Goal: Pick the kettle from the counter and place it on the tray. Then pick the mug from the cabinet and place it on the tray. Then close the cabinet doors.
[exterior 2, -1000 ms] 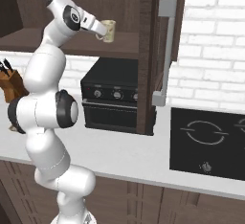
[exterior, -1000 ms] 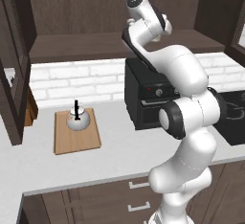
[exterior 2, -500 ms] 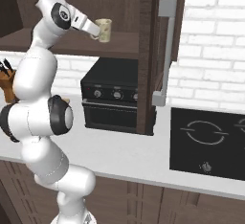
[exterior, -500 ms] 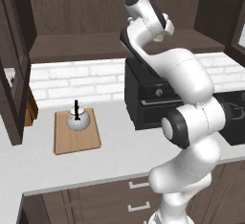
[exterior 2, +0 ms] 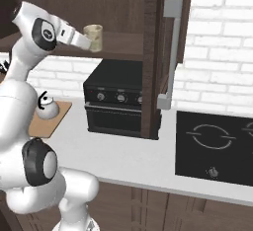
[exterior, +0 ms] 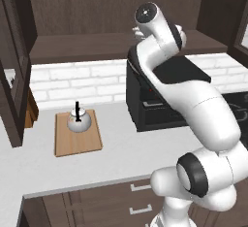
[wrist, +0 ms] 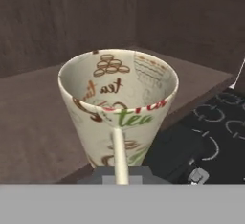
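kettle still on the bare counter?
No, the kettle sits on the tray, which lies on the counter.

The mug [wrist: 119, 108], held just above the finger tips in the hand view, carries the only readable lettering. On its inner wall, on the side away from the fingers, the word "tea" stands in dark brown script below a cluster of small brown ovals. On the outer wall facing the fingers, "tea" appears again in green, just under the rim. Reddish lettering along the rim beside it is cut off and cannot be read.
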Controlling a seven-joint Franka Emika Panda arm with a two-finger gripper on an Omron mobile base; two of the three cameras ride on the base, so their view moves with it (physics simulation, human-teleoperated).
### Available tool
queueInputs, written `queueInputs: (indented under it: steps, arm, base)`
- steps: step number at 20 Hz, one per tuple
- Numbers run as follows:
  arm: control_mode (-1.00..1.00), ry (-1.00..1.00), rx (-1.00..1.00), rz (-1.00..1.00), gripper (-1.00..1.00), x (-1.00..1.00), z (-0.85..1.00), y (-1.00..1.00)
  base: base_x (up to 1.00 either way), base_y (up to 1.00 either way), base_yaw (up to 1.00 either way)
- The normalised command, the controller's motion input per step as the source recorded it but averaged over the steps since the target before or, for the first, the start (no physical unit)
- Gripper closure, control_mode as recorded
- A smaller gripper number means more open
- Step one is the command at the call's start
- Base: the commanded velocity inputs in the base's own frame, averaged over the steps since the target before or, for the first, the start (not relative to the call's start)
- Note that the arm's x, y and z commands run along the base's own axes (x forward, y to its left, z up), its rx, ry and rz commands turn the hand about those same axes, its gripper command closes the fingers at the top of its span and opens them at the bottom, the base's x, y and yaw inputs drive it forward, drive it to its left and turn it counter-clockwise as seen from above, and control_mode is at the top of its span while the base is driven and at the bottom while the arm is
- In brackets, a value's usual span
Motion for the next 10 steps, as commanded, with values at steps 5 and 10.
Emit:
queueInputs:
  steps: [5,10]
  arm:
    - [-1.00,-0.09,0.00,0.54,1.00,-0.98,0.00,0.13]
    - [-1.00,-0.01,0.00,0.81,1.00,-0.69,-0.05,0.45]
  base:
    - [0.00,0.00,0.00]
    - [0.00,0.00,0.00]
